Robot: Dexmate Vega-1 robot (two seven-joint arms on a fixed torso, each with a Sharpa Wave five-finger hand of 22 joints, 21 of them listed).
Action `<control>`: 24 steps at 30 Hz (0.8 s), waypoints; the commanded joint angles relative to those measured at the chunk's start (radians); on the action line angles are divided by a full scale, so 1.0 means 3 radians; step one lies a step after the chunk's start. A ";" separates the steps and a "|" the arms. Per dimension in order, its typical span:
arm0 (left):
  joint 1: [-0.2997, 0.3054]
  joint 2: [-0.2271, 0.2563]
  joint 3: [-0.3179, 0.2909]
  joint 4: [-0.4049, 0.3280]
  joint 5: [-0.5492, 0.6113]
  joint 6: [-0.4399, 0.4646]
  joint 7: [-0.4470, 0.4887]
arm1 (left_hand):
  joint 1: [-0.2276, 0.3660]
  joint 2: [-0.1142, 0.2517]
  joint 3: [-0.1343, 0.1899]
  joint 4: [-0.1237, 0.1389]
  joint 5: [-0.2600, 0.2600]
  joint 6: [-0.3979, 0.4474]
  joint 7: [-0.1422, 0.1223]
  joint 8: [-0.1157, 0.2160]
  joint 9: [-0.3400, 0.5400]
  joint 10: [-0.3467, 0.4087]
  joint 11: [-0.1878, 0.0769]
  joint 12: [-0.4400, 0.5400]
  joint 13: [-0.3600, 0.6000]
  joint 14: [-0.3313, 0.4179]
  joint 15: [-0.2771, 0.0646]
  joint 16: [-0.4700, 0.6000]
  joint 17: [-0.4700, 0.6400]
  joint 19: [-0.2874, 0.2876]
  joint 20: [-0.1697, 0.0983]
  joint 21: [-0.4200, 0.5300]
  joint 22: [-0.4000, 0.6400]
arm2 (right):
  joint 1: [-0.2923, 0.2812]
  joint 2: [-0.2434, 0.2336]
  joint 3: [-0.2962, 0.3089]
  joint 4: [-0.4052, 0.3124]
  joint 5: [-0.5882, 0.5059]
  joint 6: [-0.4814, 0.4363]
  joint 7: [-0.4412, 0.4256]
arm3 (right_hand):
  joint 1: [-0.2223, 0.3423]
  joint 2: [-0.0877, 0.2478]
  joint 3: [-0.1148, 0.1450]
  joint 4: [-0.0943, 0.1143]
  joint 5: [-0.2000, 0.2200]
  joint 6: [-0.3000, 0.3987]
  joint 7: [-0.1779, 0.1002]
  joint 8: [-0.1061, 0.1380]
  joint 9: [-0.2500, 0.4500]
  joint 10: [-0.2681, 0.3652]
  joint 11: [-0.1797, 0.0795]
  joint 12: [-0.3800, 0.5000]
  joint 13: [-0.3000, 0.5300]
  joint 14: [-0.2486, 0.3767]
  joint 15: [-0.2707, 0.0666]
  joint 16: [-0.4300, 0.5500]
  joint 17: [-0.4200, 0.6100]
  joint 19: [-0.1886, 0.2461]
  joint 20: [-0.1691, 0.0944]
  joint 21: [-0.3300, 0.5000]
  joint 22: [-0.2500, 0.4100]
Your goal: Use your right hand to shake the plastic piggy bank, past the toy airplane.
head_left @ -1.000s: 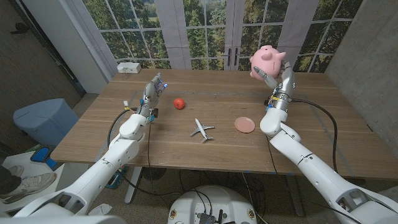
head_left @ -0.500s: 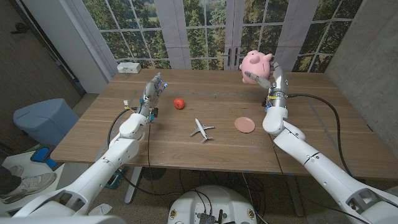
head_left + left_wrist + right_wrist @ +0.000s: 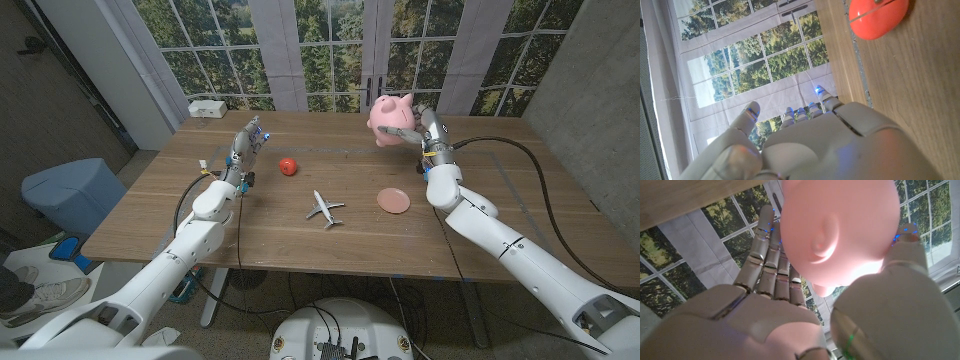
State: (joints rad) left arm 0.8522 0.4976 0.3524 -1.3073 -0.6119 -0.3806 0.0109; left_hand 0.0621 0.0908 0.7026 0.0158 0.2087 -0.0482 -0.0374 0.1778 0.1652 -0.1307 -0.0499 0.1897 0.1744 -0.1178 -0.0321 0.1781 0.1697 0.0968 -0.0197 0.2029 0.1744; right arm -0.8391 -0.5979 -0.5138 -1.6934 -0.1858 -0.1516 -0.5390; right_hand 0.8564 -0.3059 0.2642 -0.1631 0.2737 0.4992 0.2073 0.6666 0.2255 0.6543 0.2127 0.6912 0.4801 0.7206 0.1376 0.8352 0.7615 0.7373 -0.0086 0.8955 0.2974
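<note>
My right hand (image 3: 422, 130) grips the pink plastic piggy bank (image 3: 391, 116) and holds it in the air above the far right of the table. Close up in the right wrist view, the pig (image 3: 840, 227) sits between my fingers (image 3: 767, 265) and thumb. The white toy airplane (image 3: 324, 208) lies on the table's middle, nearer to me than the pig. At the far left my left hand (image 3: 246, 142) is raised with its fingers apart and holds nothing; the left wrist view shows its palm side.
A small red ball (image 3: 287, 165) lies near my left hand and appears in the left wrist view (image 3: 877, 17). A pink dish (image 3: 393, 201) sits right of the airplane. A white box (image 3: 208, 108) stands at the far left corner of the wooden table (image 3: 300, 245).
My right hand has carried the piggy bank leftward and slightly lower over the table, from above the far right edge toward the middle. The left arm, airplane, ball and dish stayed put.
</note>
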 commanded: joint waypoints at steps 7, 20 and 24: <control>-0.0068 -0.0025 0.0019 0.0086 0.0002 0.0011 -0.0035 | -0.0040 0.0143 0.0007 -0.0029 -0.0013 0.0005 0.0009 0.0007 0.0018 0.0001 -0.0004 0.0000 0.0009 0.0011 -0.0087 -0.0001 0.0008 0.0026 -0.0001 -0.0013 0.0008 | 0.0127 -0.0136 -0.0138 -0.0102 0.0012 -0.0218 0.0374 | 0.1173 0.1217 0.0770 -0.0012 -0.0005 0.1435 -0.0597 0.0003 0.0236 0.1296 -0.0904 -0.0013 0.1014 0.0990 -0.1191 -0.0027 0.1484 -0.0269 -0.0294 0.0047 -0.0031; -0.0060 -0.0017 0.0008 0.0088 -0.0005 0.0009 -0.0029 | -0.0044 0.0144 0.0006 -0.0035 -0.0014 0.0005 0.0008 0.0007 0.0018 -0.0002 -0.0004 -0.0001 0.0009 0.0009 -0.0091 -0.0001 0.0008 0.0025 -0.0003 -0.0014 0.0008 | 0.0092 0.0013 -0.0102 0.0050 -0.0109 -0.0022 -0.0089 | 0.1167 0.1222 0.0791 -0.0013 -0.0027 0.1417 -0.0613 -0.0001 0.0248 0.1291 -0.0920 -0.0036 0.1021 0.0996 -0.1194 -0.0058 0.1486 -0.0291 -0.0298 0.0082 -0.0084; -0.0058 -0.0019 0.0005 0.0096 -0.0007 -0.0002 -0.0030 | -0.0044 0.0144 0.0006 -0.0037 -0.0014 0.0005 0.0006 0.0007 0.0018 -0.0004 -0.0002 -0.0001 0.0009 0.0010 -0.0091 0.0000 0.0008 0.0024 -0.0002 -0.0014 0.0008 | 0.0063 0.0114 -0.0073 0.0158 -0.0192 0.0125 -0.0404 | 0.1163 0.1222 0.0797 -0.0014 -0.0037 0.1420 -0.0618 -0.0004 0.0243 0.1298 -0.0924 -0.0046 0.1015 0.0997 -0.1194 -0.0069 0.1487 -0.0296 -0.0300 0.0097 -0.0102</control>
State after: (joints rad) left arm 0.8349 0.4920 0.3566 -1.2828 -0.6113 -0.3782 0.0023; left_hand 0.0582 0.0949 0.7010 0.0091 0.2087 -0.0482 -0.0374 0.1778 0.1652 -0.1308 -0.0499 0.1897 0.1744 -0.1179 -0.0321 0.1781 0.1697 0.0968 -0.0197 0.2029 0.1744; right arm -0.8053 -0.6178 -0.5500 -1.7041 -0.2018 -0.1838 -0.5059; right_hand 0.8510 -0.3005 0.2641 -0.1631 0.2629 0.5039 0.2050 0.6596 0.2255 0.6600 0.2176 0.6764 0.4803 0.7205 0.1376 0.8184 0.8094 0.7265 0.0022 0.9177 0.2690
